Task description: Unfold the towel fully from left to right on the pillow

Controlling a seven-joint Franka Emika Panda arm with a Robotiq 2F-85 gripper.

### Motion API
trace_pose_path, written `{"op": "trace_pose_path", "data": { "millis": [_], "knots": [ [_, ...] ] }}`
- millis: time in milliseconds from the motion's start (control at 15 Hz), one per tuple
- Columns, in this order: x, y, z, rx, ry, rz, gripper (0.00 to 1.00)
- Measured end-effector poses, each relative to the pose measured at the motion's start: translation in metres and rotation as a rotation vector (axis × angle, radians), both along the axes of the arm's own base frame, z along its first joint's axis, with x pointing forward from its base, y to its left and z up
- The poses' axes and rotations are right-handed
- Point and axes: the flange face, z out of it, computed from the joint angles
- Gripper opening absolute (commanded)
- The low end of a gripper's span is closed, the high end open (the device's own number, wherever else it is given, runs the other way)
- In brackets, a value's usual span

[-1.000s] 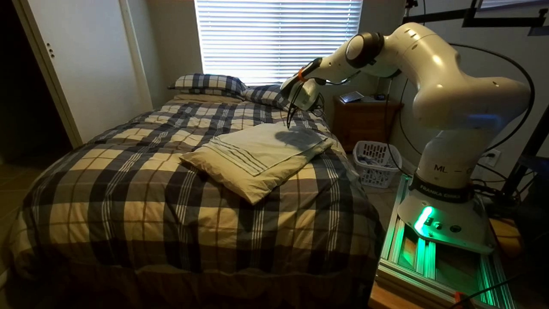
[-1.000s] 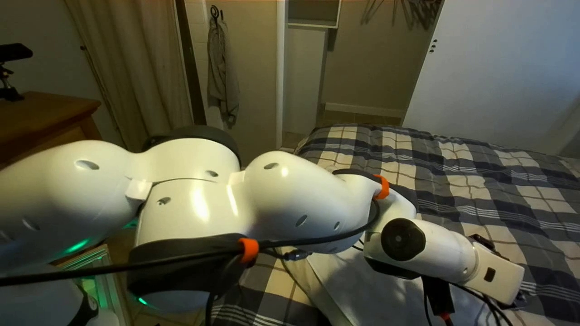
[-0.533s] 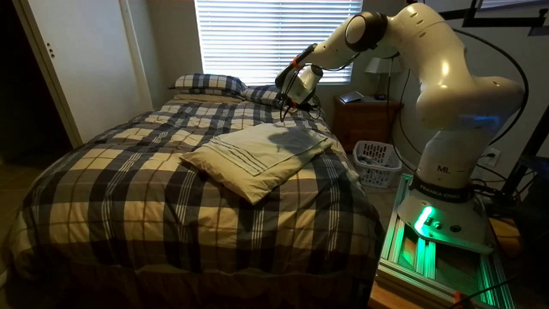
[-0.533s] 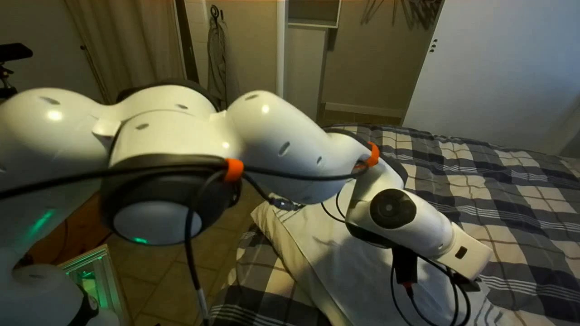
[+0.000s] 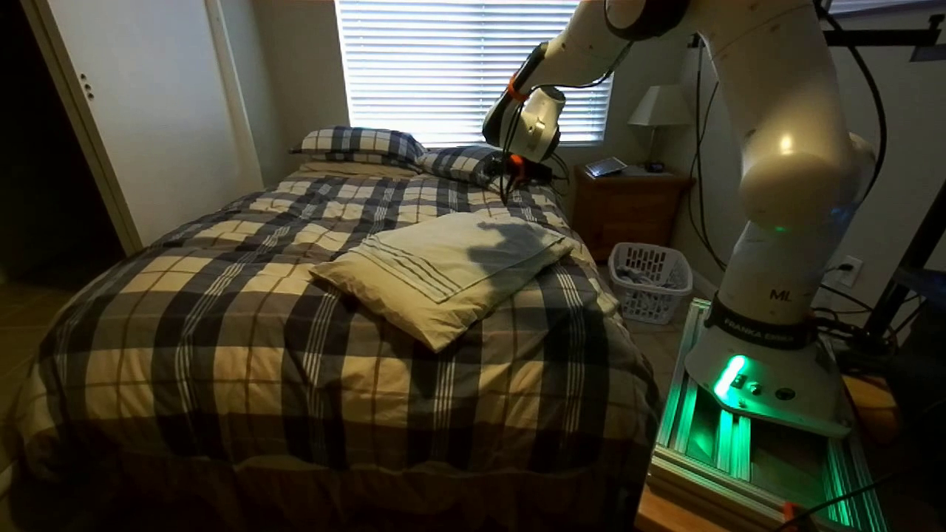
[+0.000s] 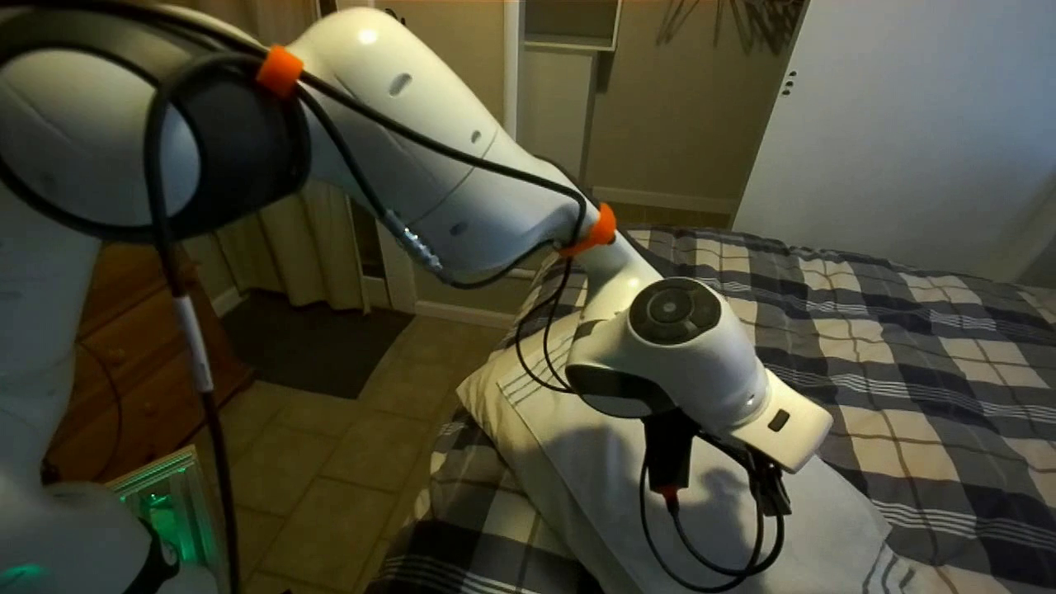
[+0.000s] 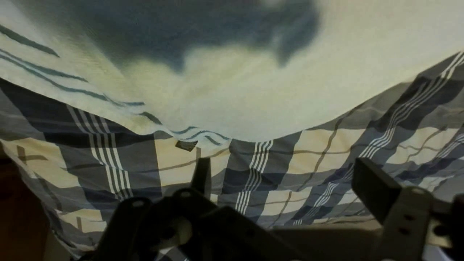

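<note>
The towel (image 5: 451, 247) is a pale cream cloth with dark stripes near its ends. It lies spread flat over most of the cream pillow (image 5: 436, 325) on the bed; pillow edges show along the near sides. Towel (image 6: 594, 470) and pillow (image 6: 528, 462) also show in an exterior view, partly behind the arm. In the wrist view the towel (image 7: 235, 105) fills the top, with a small dark tag at its lower edge. My gripper (image 7: 282, 174) is open and empty, its fingers apart over plaid bedspread. In an exterior view the gripper (image 5: 525, 174) hangs above the pillow's far side, apart from the towel.
The dark plaid bedspread (image 5: 244, 318) surrounds the pillow. Plaid pillows (image 5: 362, 144) lie at the bed's head. A nightstand (image 5: 628, 210) with a lamp (image 5: 660, 107) and a white laundry basket (image 5: 650, 284) stand beside the bed. Cables loop below the wrist.
The arm has drawn back, keeping the gripper at about the same height above the pillow. More of the towel now shows in an exterior view. Towel and pillow look unchanged.
</note>
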Motion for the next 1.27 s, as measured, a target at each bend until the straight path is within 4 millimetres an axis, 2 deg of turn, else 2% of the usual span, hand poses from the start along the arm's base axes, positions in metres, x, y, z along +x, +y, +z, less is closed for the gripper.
{"op": "trace_pose_path", "data": {
  "millis": [333, 733, 1000, 1267],
  "knots": [
    [-0.022, 0.036, 0.007, -0.001, 0.115, 0.040, 1.00],
    [-0.026, 0.067, 0.021, -0.037, 0.176, 0.081, 1.00],
    [-0.022, 0.080, 0.033, -0.060, 0.171, 0.101, 1.00],
    [-0.021, 0.082, 0.036, -0.060, 0.166, 0.104, 1.00]
  ]
}}
